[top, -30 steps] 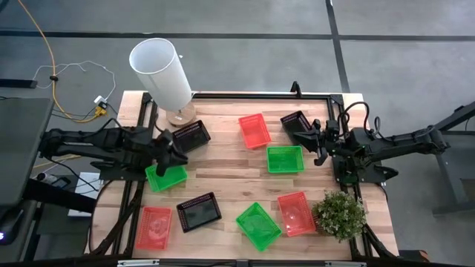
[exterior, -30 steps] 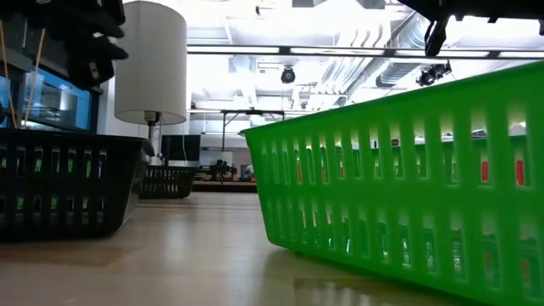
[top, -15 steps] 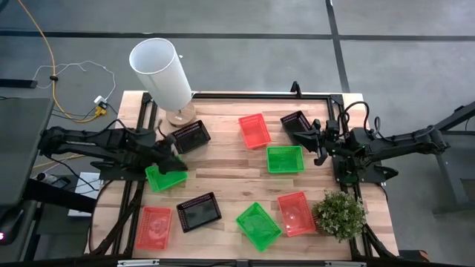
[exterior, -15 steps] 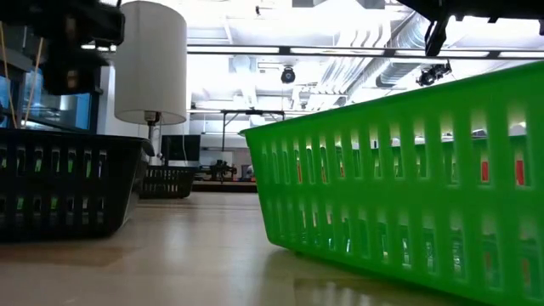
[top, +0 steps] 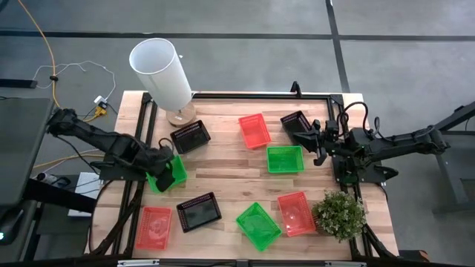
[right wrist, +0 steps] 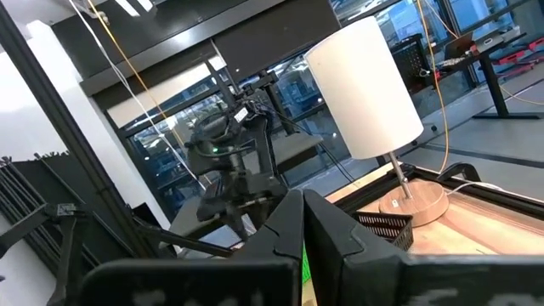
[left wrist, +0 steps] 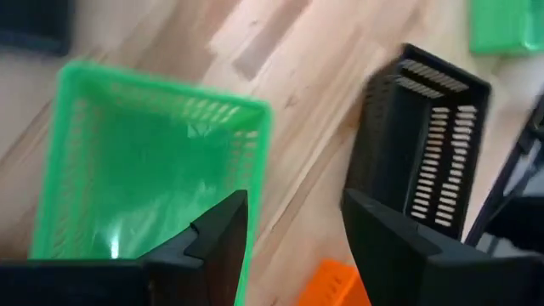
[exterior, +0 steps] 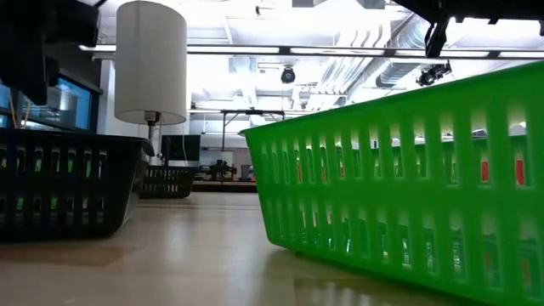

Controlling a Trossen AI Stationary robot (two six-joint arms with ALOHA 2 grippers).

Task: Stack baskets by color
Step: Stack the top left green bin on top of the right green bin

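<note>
Daylight-bright workshop with glass partitions and ceiling ducts surrounds a pale wooden table on grey concrete, where a white cylinder lamp and a potted plant stand at opposite corners. Nine shallow slotted plastic baskets lie scattered singly: three red, three green, three black. The left gripper, fingers spread apart, hovers over the green basket at the table's left edge. The right gripper, clenched empty, waits beside a black basket.
</note>
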